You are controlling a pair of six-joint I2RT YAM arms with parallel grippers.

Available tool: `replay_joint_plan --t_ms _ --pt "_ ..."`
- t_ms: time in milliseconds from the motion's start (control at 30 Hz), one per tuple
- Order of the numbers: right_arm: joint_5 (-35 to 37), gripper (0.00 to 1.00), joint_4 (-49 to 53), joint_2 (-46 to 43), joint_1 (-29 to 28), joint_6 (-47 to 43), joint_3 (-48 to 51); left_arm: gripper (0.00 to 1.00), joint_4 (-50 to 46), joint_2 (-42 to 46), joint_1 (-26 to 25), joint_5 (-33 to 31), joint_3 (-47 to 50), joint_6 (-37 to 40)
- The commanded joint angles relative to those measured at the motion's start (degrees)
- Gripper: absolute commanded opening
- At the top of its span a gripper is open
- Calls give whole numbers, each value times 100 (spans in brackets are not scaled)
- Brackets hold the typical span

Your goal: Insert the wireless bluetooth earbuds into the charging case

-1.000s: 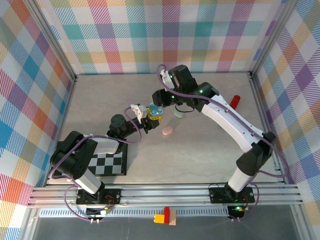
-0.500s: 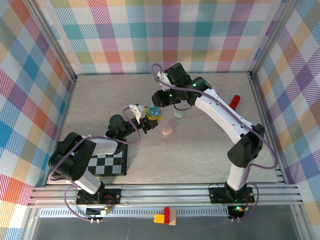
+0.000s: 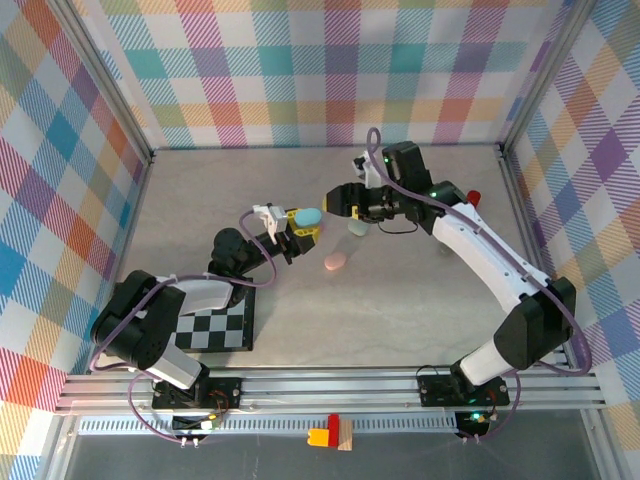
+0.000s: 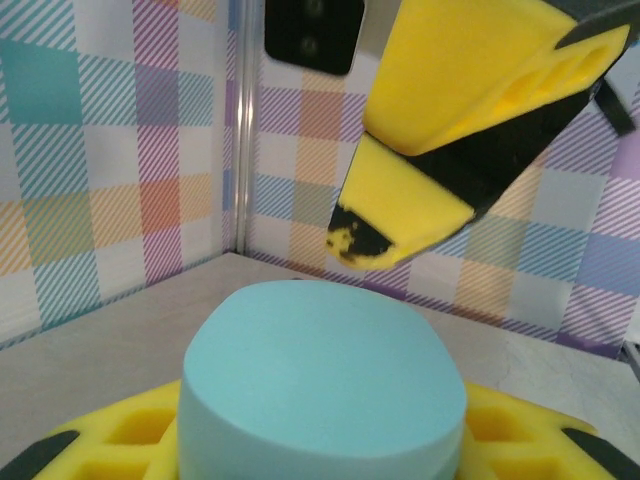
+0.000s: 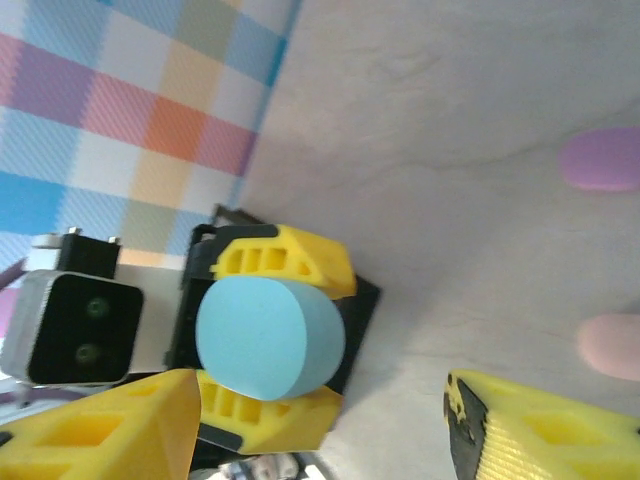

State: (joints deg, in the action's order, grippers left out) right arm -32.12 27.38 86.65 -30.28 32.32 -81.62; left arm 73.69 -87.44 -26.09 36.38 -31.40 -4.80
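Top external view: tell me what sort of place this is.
Probably a robot test cell, not a home: a left arm and right arm bolted to an aluminium rail, plaid backdrop walls around the table, and a checkerboard card.

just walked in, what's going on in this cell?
The left gripper is clamped on a blue oval case. The right gripper hangs just beside it, jaws open and holding nothing. A pink piece and a mint piece lie on the table close by, and a purple piece too. The case looks shut from here; whether any bud is inside, I can't tell.
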Motion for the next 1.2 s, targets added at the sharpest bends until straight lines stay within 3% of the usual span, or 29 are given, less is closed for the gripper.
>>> replay_joint_plan --t_ms 0,200,433,767,867,1033,1167 --pt "-1378 65 -1164 39 -74 789 275 41 326 226 76 189 -234 -187" --pt "-2052 64 -2773 200 -83 1863 843 41 318 401 69 299 -279 -293" --pt "-2288 58 -3606 388 -79 2496 1033 41 320 482 69 376 -266 -394" --pt "-2236 25 -3799 428 -57 2569 1160 43 314 482 69 480 -270 -443" --pt "-2099 22 -3723 338 -1 2422 1268 51 315 473 73 499 -247 -456" --pt "-1656 21 -3733 13 204 2219 1755 76 283 547 77 710 -60 -336" --pt "-1126 19 -3704 -366 550 2099 2495 89 47 584 86 992 85 -202"
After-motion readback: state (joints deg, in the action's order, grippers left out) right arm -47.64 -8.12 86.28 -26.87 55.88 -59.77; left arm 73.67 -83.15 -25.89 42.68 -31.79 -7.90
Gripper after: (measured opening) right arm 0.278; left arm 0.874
